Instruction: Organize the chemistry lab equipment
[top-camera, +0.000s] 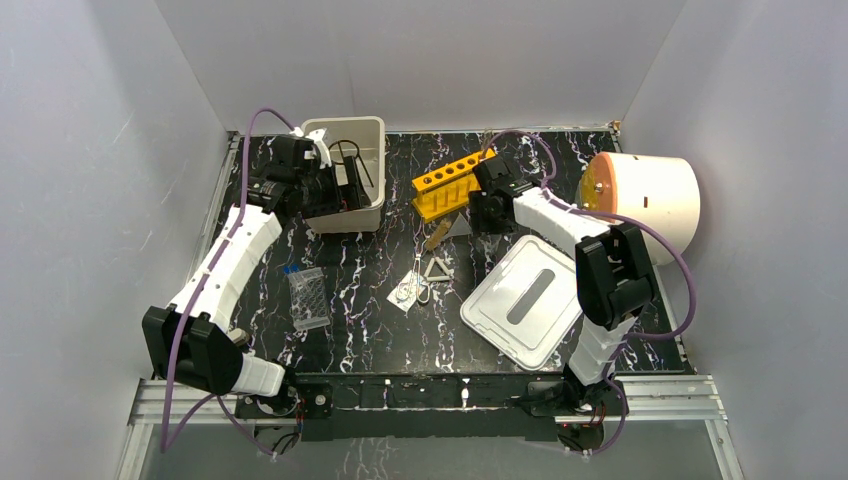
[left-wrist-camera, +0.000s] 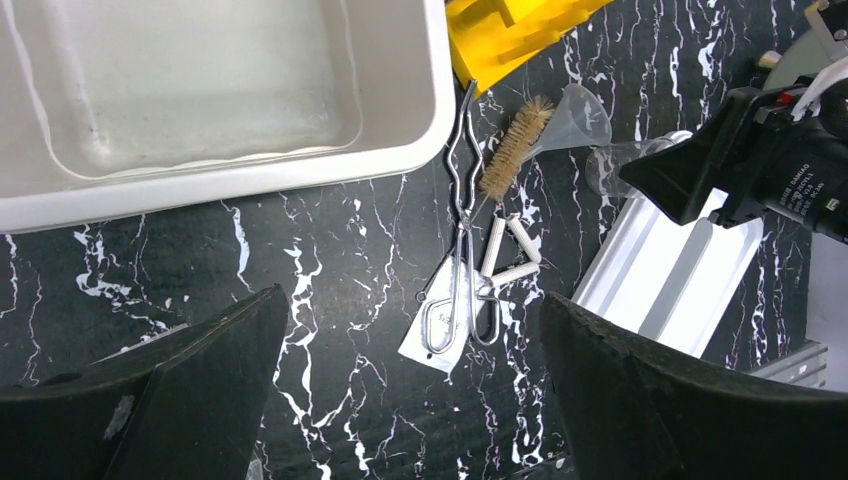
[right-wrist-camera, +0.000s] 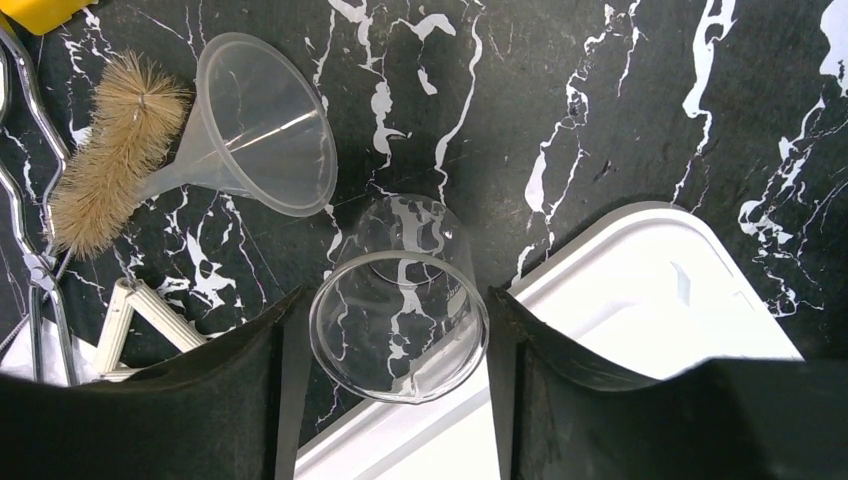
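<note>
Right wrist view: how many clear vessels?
2: a funnel lying beside the brush, upper left; a beaker between the fingers of the right tool, next to the white lid. Nothing seems hidden.

Even, diffuse light falls from above. In the overhead view the black marbled table (top-camera: 360, 330) carries only short, soft shadows, and the picture is slightly soft.

In the left wrist view the white bin (left-wrist-camera: 300, 170) at upper left is nearly washed out and the yellow rack (left-wrist-camera: 500, 35) at the top edge is smeared. The fingers (left-wrist-camera: 160, 400) of the left hand (left-wrist-camera: 412, 300) are dark, soft-edged masses along the bottom.

The right wrist view is crisp at centre. Pale reflections streak the clear glass beaker (right-wrist-camera: 400, 300) and the funnel (right-wrist-camera: 265, 125), and the white lid (right-wrist-camera: 650, 300) glares. The fingers (right-wrist-camera: 150, 400) of the right hand (right-wrist-camera: 395, 300) are black and unfocused.
</note>
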